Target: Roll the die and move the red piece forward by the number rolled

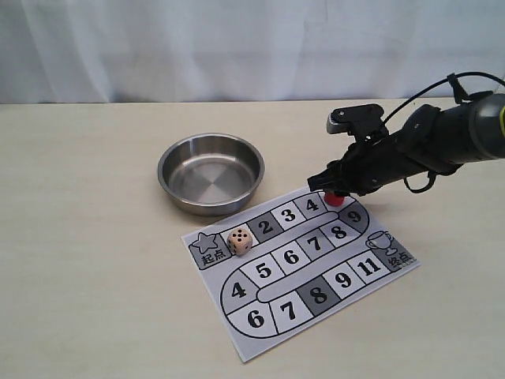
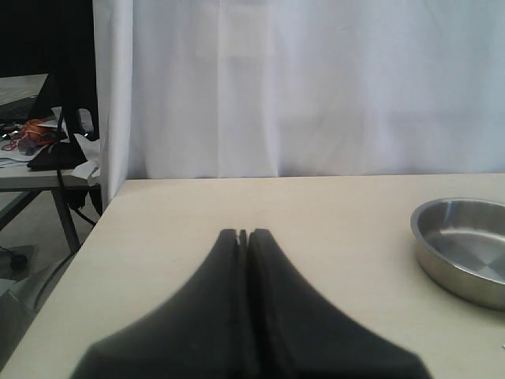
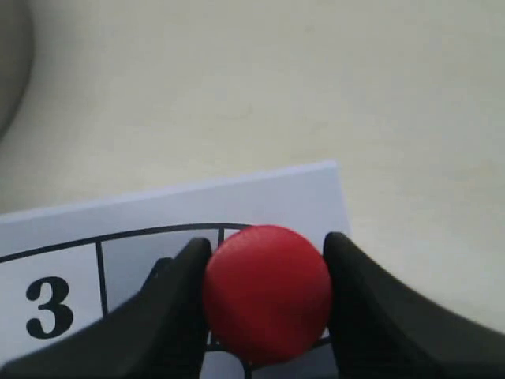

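1. Table (image 1: 79,237): pale top, and everything sits on it.
2. Board (image 1: 251,341): a paper sheet lying flat and askew, with a numbered track from a star square to a cup square.
3. Steel bowl (image 1: 209,207): empty, just beside the board's far edge. Likely the tray for rolling the die.
4. Right gripper (image 1: 327,188): reaches in low over the board's far corner. Its jaws are parted only as wide as the pawn, with a finger (image 3: 170,308) against each side of it. That is a side grip, so the pawn stays upright.
5. Left gripper (image 2: 243,234): fingers pressed together with nothing between them. It is parked away from the board and out of the exterior view, probably to stay clear.
6. Red piece (image 1: 336,200): held between the right fingers at the square just past 4. I can't tell if it is lifted or resting on the paper.
7. Die (image 1: 240,241): free on the board between the star square and 2, well apart from the pawn. The roll looks done. The top face appears to show five.
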Motion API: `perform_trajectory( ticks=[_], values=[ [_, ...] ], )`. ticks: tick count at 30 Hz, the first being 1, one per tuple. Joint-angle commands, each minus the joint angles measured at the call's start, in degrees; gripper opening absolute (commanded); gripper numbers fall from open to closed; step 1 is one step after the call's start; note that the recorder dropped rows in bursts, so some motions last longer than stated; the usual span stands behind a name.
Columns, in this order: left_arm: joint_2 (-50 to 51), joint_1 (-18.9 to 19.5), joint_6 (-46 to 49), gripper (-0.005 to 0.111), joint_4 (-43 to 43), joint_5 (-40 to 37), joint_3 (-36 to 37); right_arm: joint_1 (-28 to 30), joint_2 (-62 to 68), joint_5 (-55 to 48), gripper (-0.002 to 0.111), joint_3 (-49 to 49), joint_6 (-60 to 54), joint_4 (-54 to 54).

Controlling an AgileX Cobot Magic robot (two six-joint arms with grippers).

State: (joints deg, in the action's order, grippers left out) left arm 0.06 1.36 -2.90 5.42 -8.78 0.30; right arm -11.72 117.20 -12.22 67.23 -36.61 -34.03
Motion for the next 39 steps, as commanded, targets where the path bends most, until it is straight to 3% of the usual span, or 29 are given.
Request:
perform_trajectory(
  ticks=[1, 11, 16, 31, 39],
  values=[
    [-0.1, 0.0, -0.1, 0.0, -0.1, 0.5, -0.3, -0.2, 0.6, -1.4, 0.01, -0.2, 0.0, 0.5],
    [-0.1, 0.0, -0.1, 0.0, -0.1, 0.7, -0.3, -0.2, 0.6, -1.2, 0.059, 0.0, 0.0, 0.5],
    [-0.1, 0.0, -0.1, 0.0, -0.1, 0.7, -0.3, -0.2, -0.1, 0.3, 0.073, 0.0, 0.5, 0.1],
    [-0.1, 0.0, -0.1, 0.0, -0.1, 0.5, -0.3, -0.1, -10.2, 0.2, 0.072, 0.0, 2.0, 0.2],
    [-0.1, 0.0, -0.1, 0.0, -0.1, 0.5, -0.3, 4.3, -14.1, -4.8, 0.036, 0.0, 7.5, 0.5]
  ],
)
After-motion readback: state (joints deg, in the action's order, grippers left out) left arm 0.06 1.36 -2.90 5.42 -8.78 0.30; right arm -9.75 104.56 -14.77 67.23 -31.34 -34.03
